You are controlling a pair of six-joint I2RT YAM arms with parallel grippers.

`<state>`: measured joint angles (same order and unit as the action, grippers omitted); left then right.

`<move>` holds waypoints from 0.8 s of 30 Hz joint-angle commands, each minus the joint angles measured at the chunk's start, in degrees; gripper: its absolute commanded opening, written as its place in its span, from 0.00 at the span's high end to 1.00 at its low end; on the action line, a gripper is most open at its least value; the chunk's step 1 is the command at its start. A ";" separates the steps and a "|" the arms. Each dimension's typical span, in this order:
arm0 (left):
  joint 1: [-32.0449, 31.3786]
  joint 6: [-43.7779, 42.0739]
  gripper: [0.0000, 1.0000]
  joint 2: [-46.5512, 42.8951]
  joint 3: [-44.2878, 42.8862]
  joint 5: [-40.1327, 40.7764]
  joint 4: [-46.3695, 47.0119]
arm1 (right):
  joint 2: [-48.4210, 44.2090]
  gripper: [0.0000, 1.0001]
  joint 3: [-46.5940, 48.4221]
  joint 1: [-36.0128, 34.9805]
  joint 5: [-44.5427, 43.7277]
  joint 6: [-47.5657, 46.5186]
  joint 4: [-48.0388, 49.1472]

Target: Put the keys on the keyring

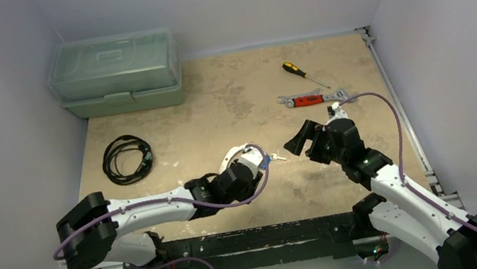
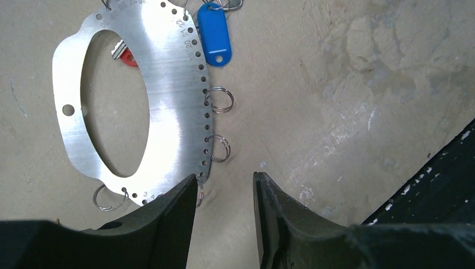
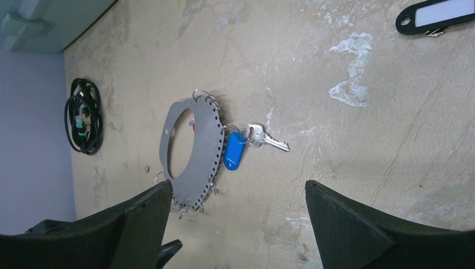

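Note:
The keyring (image 2: 168, 84) is a flat silvery oval plate with a row of holes along its edge and several small split rings (image 2: 221, 101) hanging from them. A silver key (image 3: 268, 140) with a blue tag (image 3: 233, 151) hangs at its rim. A red tag (image 2: 127, 56) shows through the plate's opening. A black tag (image 3: 437, 14) lies apart on the table. My left gripper (image 2: 224, 185) hovers at the keyring's (image 1: 239, 155) near edge, jaws apart, one finger over the plate's rim. My right gripper (image 3: 237, 184) is wide open to the right of the keyring, holding nothing.
A coiled black cable (image 1: 126, 159) lies to the left. A green toolbox (image 1: 116, 74) stands at the back left. A red-handled wrench (image 1: 310, 99) and a yellow-and-black screwdriver (image 1: 304, 74) lie at the back right.

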<state>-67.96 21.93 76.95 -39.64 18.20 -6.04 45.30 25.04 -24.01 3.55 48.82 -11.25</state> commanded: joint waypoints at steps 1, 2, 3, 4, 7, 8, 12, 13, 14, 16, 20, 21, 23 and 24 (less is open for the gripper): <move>-0.16 1.76 0.60 3.08 -2.52 0.65 4.05 | -0.93 0.09 0.02 -0.25 -0.97 -0.83 -0.33; -0.18 1.87 0.60 3.97 -2.63 0.47 4.37 | -0.84 0.09 0.01 -0.24 -0.81 -0.76 -0.18; -0.19 1.88 0.60 4.72 -2.68 0.21 4.97 | -0.84 0.09 0.01 -0.25 -0.52 -0.74 0.01; -0.20 1.93 0.61 5.39 -2.67 -0.01 5.14 | -0.70 0.09 0.01 -0.28 -0.22 -0.74 0.19; -0.15 1.82 0.62 6.92 -2.92 -0.26 7.78 | -0.16 0.08 0.14 -0.26 0.39 -0.96 0.52; -0.15 1.73 0.63 7.43 -3.09 -0.27 8.04 | 0.02 0.08 0.26 -0.26 0.42 -1.06 0.48; -0.15 1.23 0.64 9.85 -3.84 0.34 8.45 | 0.05 0.08 0.49 -0.21 0.52 -1.20 0.42; -0.15 1.07 0.65 10.33 -3.87 0.35 8.83 | 0.05 0.08 0.58 -0.22 0.69 -1.12 0.55; -0.15 0.89 0.65 10.92 -3.91 0.35 9.19 | 0.11 0.08 0.69 -0.23 0.81 -1.10 0.65; -0.09 0.70 0.67 12.03 -4.40 0.77 9.10 | 0.18 0.08 0.82 -0.24 0.84 -1.09 0.69; -0.06 0.26 0.69 13.46 -5.06 1.58 8.63 | 0.55 0.08 1.07 -0.19 0.82 -1.27 0.75; -0.06 0.14 0.69 13.55 -5.04 1.91 8.49 | 0.65 0.08 1.00 -0.23 0.84 -1.27 0.85; -0.06 -0.03 0.71 13.68 -5.01 2.52 8.18 | 0.88 0.08 0.85 -0.22 0.93 -1.27 1.04; -0.06 -0.12 0.71 13.67 -5.01 2.81 8.09 | 1.05 0.08 0.76 -0.25 1.00 -1.27 1.16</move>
<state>-67.96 21.96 90.72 -42.63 18.96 0.56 45.95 25.04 -24.01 4.05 48.36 -11.64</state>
